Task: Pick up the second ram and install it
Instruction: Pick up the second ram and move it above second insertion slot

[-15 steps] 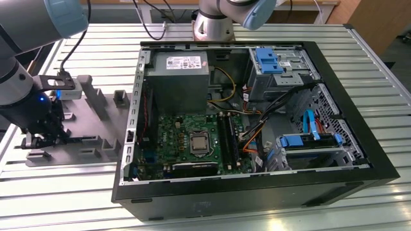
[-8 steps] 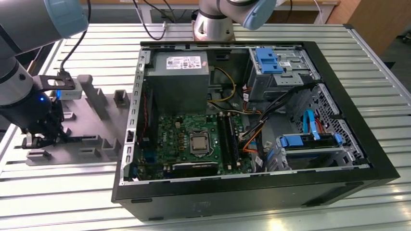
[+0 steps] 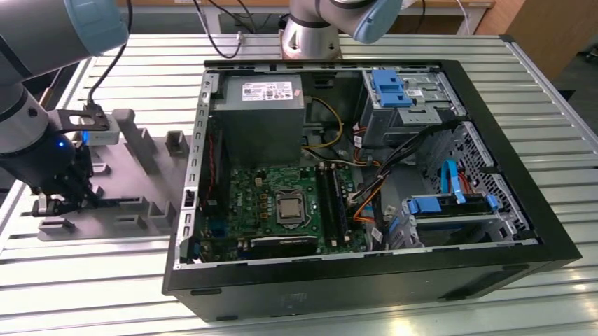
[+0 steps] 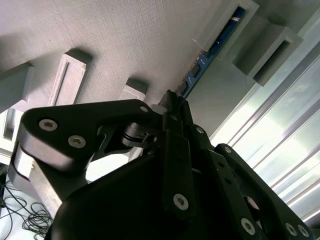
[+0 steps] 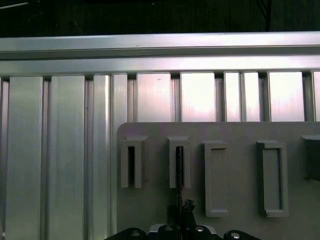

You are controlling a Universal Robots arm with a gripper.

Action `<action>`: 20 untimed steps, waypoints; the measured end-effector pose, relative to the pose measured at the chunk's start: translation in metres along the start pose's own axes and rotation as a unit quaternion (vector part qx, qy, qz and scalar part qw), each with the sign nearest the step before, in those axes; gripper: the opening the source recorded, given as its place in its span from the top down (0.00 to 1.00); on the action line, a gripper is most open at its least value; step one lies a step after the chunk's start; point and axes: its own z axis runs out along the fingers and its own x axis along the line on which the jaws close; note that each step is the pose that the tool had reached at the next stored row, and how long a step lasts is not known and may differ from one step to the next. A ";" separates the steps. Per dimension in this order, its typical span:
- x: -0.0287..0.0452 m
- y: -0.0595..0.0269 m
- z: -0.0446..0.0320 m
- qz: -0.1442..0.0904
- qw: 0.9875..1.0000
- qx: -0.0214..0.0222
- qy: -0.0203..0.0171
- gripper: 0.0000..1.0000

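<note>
Evidently the claw (image 4: 172,97) was down at the grey slotted holder (image 3: 122,175). The holder lay on the slatted aluminium table (image 3: 94,280), toward the table's edge at the exterior view's left, just beside the open computer case (image 3: 374,283). The second ram (image 4: 211,50) stood on its long edge in the holder's slots, not yet lifted clear. In the second wrist view the claw looked clenched on it from above, with a good length of blue board running on past the grip. I judged the stick to be very light and stiff along its length, but thin enough to flex or crack if twisted, and smooth enough on its faces to tilt in a narrow pinch. A sound hold would be across the two flat faces close to the top edge and near the middle of the length, away from the contact edge and with as little pressure on the small dark chips as possible. Held off-centre, it would probably swing, or bind in the slots when drawn straight up.
</note>
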 end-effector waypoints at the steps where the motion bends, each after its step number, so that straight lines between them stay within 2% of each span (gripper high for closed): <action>1: 0.0000 0.0000 0.0000 0.000 1.000 0.000 0.000 0.86; 4: 0.0000 0.0000 -0.0021 0.000 1.000 0.000 0.000 0.86; 12: -0.0003 0.0002 -0.0192 0.000 1.000 0.000 0.000 0.86; 20: -0.0003 0.0002 -0.0198 0.000 1.000 0.000 0.000 0.86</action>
